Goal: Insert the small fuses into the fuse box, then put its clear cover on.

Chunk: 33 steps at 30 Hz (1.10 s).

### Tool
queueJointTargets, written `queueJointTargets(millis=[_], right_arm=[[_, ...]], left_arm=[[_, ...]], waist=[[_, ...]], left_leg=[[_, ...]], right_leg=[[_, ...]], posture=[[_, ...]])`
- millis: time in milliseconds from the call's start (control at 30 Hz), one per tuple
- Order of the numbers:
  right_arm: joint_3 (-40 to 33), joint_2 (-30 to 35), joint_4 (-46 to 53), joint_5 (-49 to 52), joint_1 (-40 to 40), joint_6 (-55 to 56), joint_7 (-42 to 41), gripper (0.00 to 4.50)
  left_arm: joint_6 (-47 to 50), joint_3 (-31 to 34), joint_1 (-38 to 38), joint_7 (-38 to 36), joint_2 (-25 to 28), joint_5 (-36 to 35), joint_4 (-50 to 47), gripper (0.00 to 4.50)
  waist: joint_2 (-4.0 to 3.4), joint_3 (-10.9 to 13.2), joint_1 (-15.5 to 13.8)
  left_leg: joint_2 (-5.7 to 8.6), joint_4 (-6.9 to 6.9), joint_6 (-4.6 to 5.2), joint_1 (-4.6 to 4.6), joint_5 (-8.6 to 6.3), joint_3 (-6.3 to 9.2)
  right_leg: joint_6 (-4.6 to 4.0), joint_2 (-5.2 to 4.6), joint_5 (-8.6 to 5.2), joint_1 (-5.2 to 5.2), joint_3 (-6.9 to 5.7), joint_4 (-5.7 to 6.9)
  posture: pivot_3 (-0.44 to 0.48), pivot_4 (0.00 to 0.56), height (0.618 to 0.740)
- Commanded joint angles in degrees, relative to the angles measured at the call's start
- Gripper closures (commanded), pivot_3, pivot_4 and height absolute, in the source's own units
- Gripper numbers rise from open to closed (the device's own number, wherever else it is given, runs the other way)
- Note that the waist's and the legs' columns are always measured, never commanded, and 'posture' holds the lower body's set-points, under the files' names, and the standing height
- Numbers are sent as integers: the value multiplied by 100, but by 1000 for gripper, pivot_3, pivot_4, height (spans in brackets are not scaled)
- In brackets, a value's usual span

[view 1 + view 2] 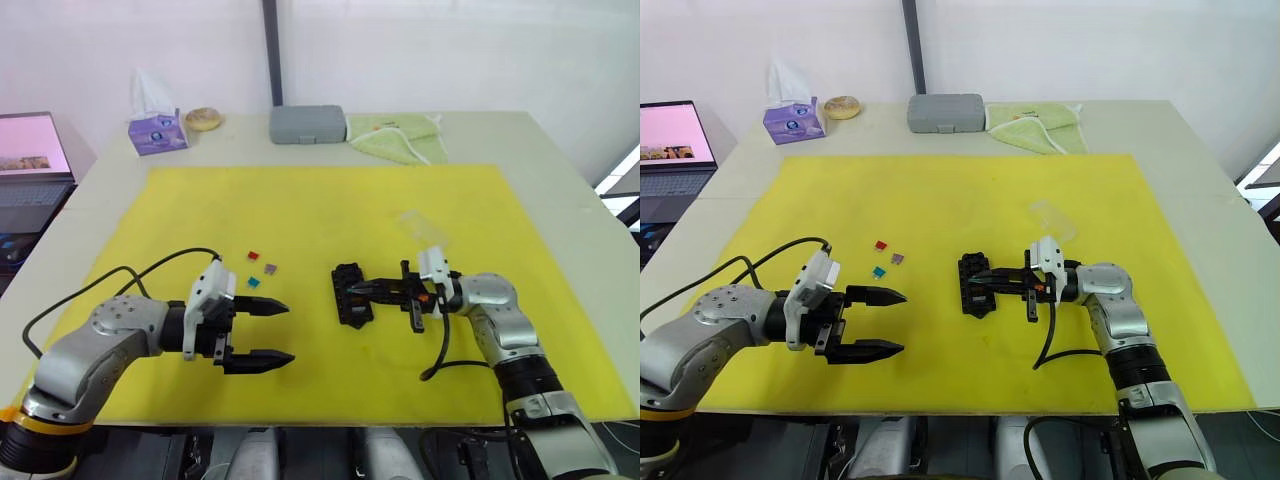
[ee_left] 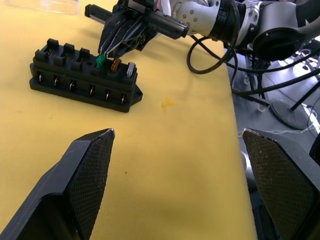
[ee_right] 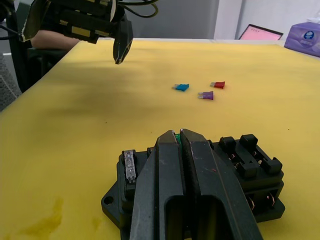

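Green fuse [image 2: 101, 60] pinched in right gripper [image 2: 106, 50] over black fuse box [image 1: 351, 293], mat centre. Left gripper [image 1: 268, 333] spread wide, empty. Loose fuses [image 1: 262, 269] at box's 9 o'clock; clear cover [image 1: 420, 226] at 1 o'clock.

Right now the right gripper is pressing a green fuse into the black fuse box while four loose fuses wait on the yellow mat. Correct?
Not quite: three loose fuses lie on the yellow mat, not four: red, teal and purple, as the right wrist view shows. The right gripper is indeed shut on the green fuse at the fuse box.
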<state>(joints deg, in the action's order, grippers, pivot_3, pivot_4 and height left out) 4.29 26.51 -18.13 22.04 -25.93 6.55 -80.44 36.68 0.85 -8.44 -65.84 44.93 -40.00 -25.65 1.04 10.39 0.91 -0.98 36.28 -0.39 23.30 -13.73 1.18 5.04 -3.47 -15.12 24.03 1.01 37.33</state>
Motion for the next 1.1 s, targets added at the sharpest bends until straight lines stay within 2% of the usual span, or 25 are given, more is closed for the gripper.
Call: queueJointTargets(millis=[33,367,633,867,1100], right_arm=[[11,105,-135,-79,-152,-47,-66,4500],[68,178,-378,-163,-293,-130,-308,4500],[38,188,-334,-142,-212,-66,-346,4500],[34,149,-171,-96,-248,-70,-300,4500],[-80,138,432,253,-325,-505,-277,4500]], left_arm=[[-66,-9,-15,40,-28,-28,-75,217],[-52,-26,-22,151,-103,-29,-63,217],[-58,-73,-15,200,-153,-6,-78,217],[-64,-118,-77,211,-134,-10,-50,217],[-72,-148,-110,201,-124,-4,-20,217]], waist=[[0,0,0],[0,0,-5],[0,0,-11],[0,0,-12],[-1,0,3]], left_leg=[[0,0,0,0,0,0],[0,1,0,-13,0,1],[1,-10,0,-70,-1,-1],[1,-9,0,-72,-1,-1],[1,-10,0,-73,-1,0]], right_leg=[[0,0,0,-1,0,0],[0,-1,0,-17,-1,-1],[-1,-4,-2,-73,-2,-13],[-1,-5,-2,-74,-2,-13],[-1,-4,-2,-74,-2,-11]], posture=[[0,150,740],[0,150,740],[0,150,740],[0,150,740],[0,150,740]])
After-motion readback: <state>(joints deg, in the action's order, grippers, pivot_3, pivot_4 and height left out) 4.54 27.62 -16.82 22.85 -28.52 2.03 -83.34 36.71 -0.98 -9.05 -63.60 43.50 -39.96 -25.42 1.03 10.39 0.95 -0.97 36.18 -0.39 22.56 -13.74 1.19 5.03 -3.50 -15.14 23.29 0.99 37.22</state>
